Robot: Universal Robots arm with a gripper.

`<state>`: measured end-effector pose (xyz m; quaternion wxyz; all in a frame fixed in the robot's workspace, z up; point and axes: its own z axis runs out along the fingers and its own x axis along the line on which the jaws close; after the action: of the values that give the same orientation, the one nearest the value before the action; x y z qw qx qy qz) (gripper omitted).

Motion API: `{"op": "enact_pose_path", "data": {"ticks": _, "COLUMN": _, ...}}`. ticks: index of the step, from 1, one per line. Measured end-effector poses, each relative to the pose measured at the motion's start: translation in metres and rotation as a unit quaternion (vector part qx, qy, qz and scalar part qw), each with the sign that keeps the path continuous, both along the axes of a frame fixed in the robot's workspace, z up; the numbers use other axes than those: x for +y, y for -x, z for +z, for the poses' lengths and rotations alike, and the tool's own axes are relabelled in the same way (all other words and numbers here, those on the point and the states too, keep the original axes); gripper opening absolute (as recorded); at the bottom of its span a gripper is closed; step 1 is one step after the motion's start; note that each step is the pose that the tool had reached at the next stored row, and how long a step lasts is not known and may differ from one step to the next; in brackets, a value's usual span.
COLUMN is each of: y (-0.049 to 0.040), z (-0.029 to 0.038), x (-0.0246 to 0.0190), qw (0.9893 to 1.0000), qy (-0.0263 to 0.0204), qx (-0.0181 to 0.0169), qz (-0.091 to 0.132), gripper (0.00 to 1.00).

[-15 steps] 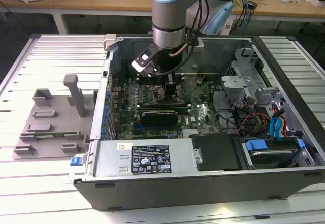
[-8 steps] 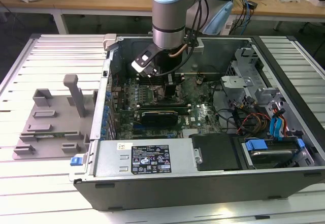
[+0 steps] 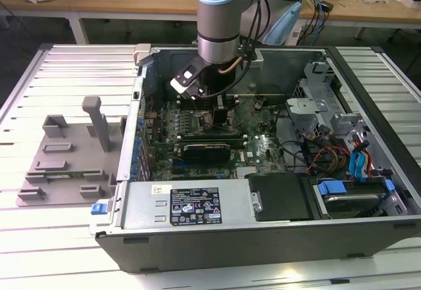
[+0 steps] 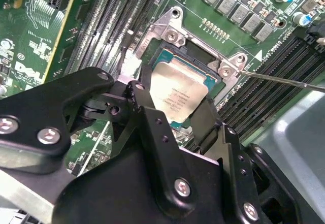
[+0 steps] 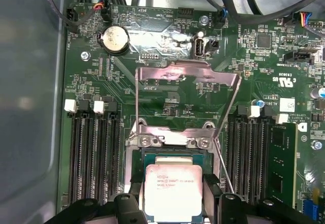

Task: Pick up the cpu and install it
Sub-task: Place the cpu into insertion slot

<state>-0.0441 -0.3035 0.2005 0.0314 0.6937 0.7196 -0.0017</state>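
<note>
**Gripper clasping the cpu at the open socket**

The arm (image 3: 220, 20) is reaching down into the open computer case (image 3: 197, 234), which is lying on a slatted table (image 3: 39, 86). In the exterior view, the wrist is hanging low over the green motherboard (image 3: 263, 148), near the back wall of the case.

In both wrist views, the gripper (image 5: 172, 206) is sitting right at the processor socket (image 4: 172, 33). Its two black fingers (image 4: 147, 99) are pressing against opposite edges of the cpu (image 4: 180, 94), so it is clenching the chip between them. The cpu is facing upward with its silver-grey top showing, and a thin green rim is peeking out along its edges. It is lying within the outline of the socket's metal frame, between the two banks of memory slots (image 5: 96, 153). Whether it is resting fully seated or hovering just above the contacts cannot be told.

In the first wrist view, the socket's load plate (image 5: 188, 74) is standing swung open beyond the chip. A thin retention lever (image 4: 284, 81) is sticking out beside the socket, apart from the fingers.

At the exterior view's left, a grey fixture plate (image 3: 66, 165) is lying on the table outside the case, well apart from the gripper.
</note>
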Motion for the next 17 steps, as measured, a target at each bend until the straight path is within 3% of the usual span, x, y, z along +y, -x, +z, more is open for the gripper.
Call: {"op": "enact_pose_path", "data": {"ticks": 17, "y": 0.0014, "z": -0.0025, "x": 0.0001, "qw": 1.0000, "qy": 0.0001, "qx": 0.0002, "qz": -0.002, "gripper": 0.55}}
